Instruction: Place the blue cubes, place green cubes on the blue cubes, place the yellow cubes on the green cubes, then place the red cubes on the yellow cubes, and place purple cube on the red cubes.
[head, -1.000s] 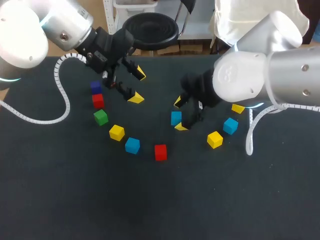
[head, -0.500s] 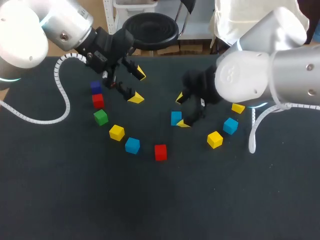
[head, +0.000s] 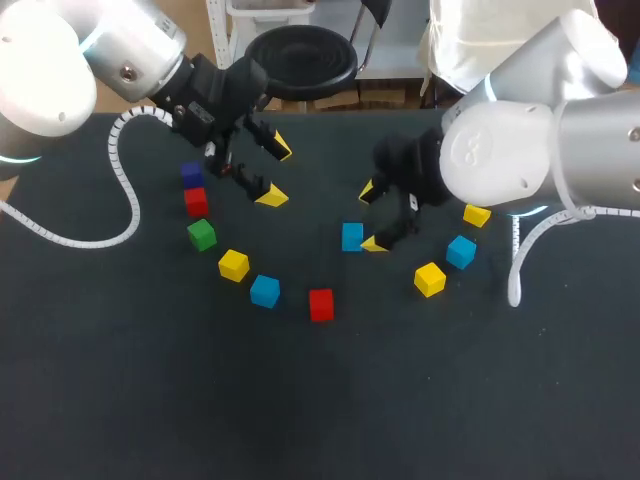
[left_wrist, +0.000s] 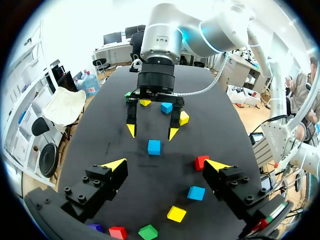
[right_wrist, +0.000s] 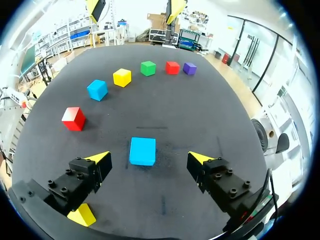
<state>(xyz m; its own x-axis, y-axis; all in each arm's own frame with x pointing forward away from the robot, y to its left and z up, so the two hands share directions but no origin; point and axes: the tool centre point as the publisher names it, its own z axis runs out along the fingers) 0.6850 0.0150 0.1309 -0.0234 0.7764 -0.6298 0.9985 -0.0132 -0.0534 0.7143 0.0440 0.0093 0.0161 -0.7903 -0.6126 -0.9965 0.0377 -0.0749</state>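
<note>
L pincer (head: 277, 172) & R pincer (head: 371, 217) — both w/ fingers spread wide.

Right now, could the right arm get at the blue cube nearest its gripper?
Probably yes. The right gripper is open, and the blue cube lies alone on the table just ahead of it, with no other cube or arm in between.

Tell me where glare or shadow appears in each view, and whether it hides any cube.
Head view: light glares on the white left arm and right arm; the cubes cast hardly any shadow on the table. Left wrist view: a pale sheen on the table's far end hides no cube. Right wrist view: the nearest blue cube is evenly lit.
</note>
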